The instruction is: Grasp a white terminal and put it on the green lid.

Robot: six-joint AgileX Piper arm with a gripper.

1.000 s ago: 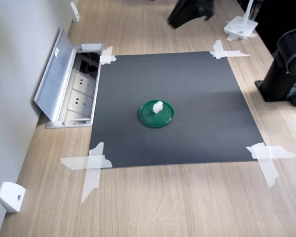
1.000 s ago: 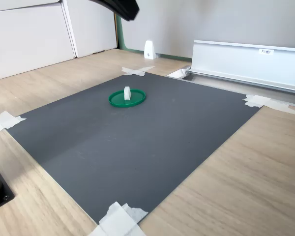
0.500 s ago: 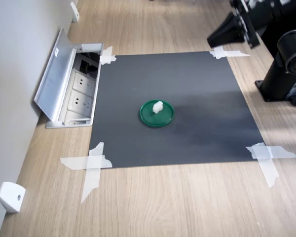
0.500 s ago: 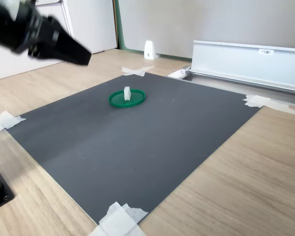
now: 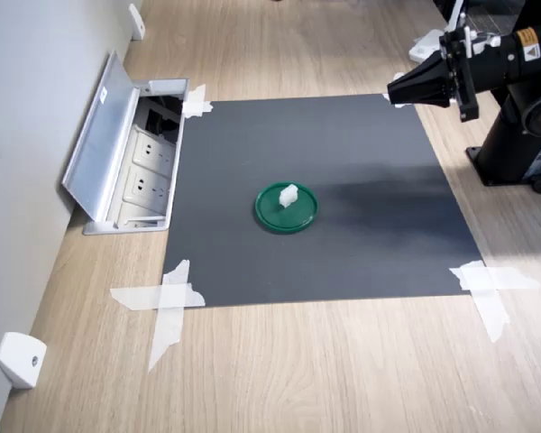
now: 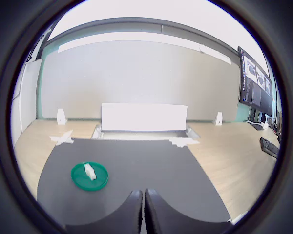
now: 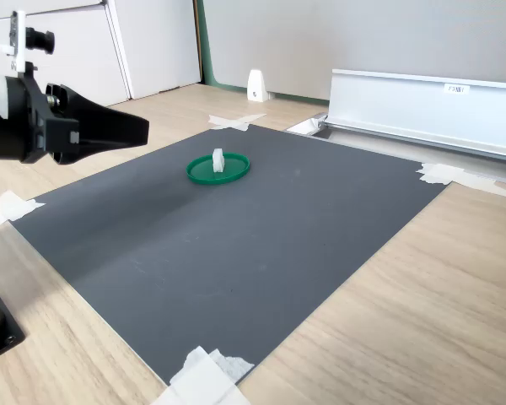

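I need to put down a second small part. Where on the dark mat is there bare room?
Nearly all of the dark mat is bare: the wide stretch between the green lid and the taped corners. Only the middle is taken, by the lid with the white terminal on it. The gripper hangs over one corner.

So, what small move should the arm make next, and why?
Probably none toward the lid: the white terminal already stands on the green lid, and the tool, shut and empty, hangs apart from both. I would just park the arm away from the mat.
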